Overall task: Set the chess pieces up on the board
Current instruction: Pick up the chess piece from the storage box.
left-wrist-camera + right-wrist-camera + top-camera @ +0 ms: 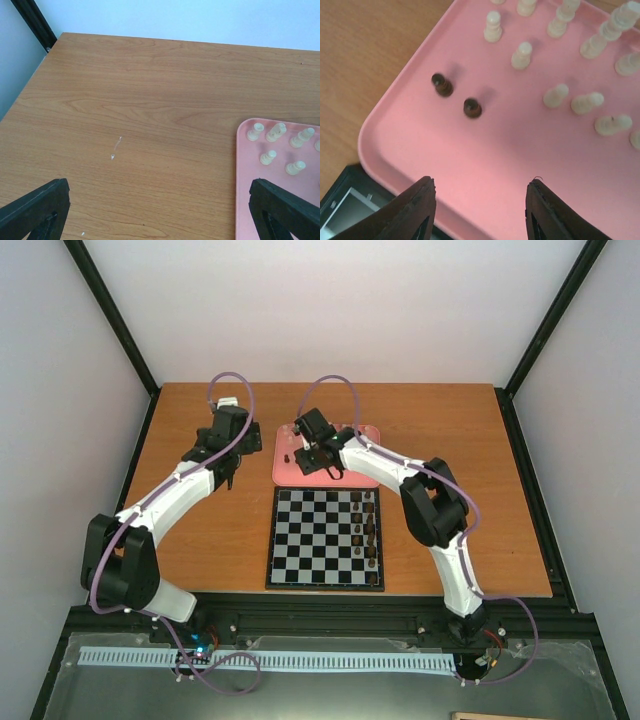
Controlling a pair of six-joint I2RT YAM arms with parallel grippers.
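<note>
While the right gripper (480, 192) hangs over the pink tray (390, 145), jaws parted and empty, two dark chess pieces (472, 108) and many cream chess pieces (522, 55) sit on that tray. Further dark pieces (372, 532) line the right side of the board (310, 540). The left gripper (157, 195) gapes wide, empty, above the wooden table (150, 100).
</note>
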